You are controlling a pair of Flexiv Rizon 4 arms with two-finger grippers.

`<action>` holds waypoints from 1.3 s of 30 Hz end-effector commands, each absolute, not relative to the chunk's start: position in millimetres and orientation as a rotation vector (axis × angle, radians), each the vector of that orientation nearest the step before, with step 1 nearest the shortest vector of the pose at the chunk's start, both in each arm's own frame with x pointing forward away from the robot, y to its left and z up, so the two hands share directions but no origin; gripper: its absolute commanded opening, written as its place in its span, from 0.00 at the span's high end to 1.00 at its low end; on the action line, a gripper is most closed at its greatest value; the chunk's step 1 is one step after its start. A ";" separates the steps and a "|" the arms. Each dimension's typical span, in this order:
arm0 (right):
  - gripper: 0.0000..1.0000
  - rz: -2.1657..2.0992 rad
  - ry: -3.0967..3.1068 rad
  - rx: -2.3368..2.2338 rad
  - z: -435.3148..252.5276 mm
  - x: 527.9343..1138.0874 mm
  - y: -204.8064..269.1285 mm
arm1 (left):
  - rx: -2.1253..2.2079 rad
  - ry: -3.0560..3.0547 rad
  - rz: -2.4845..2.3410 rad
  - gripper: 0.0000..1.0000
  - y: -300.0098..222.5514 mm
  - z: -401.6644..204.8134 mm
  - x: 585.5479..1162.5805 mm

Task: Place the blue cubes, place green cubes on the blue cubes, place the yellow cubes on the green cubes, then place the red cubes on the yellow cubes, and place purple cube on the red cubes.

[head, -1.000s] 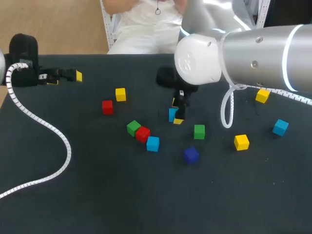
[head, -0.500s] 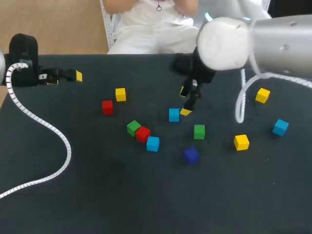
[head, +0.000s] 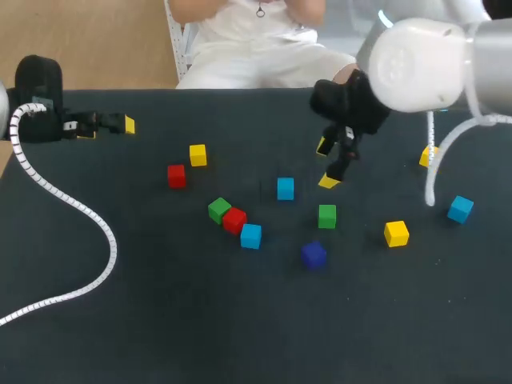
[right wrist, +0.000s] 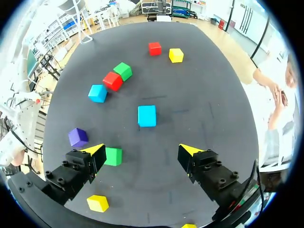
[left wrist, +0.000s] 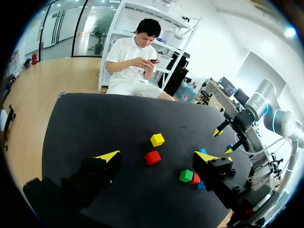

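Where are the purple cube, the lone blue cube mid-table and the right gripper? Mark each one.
purple cube [head: 314, 255]: head view, on its visible middle.
mid-table blue cube [right wrist: 147, 116]: right wrist view, on the middle of its top face.
right gripper [right wrist: 142, 151]: right wrist view, midway between its two yellow tips.

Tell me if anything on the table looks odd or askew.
Nothing looks damaged or spilled. One green cube and a red cube sit touching, both turned at an angle; nothing is stacked yet.

No writing or numbers can be read anywhere.
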State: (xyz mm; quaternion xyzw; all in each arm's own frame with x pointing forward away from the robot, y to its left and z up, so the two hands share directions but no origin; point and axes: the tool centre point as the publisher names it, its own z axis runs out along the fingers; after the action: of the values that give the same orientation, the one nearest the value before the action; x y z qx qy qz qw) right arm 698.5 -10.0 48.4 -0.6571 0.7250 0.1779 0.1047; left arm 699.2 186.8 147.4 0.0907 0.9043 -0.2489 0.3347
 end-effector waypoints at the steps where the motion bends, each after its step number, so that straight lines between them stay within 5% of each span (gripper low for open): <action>1: 0.00 0.520 2.120 -1.868 52.7 685.1 -29.2 | 0.233 2.370 -0.639 0.00 185.2 149.1 699.5; 39: 0.00 0.517 2.249 -1.628 82.1 626.3 -146.3 | 0.233 2.370 -0.639 0.00 185.2 149.1 699.5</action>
State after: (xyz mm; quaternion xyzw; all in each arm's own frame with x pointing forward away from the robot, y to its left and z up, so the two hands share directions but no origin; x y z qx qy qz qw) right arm 638.2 -140.7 80.6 -0.5733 0.7829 0.1925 0.1460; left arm 699.2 186.7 147.4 0.0907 0.9043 -0.2489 0.3348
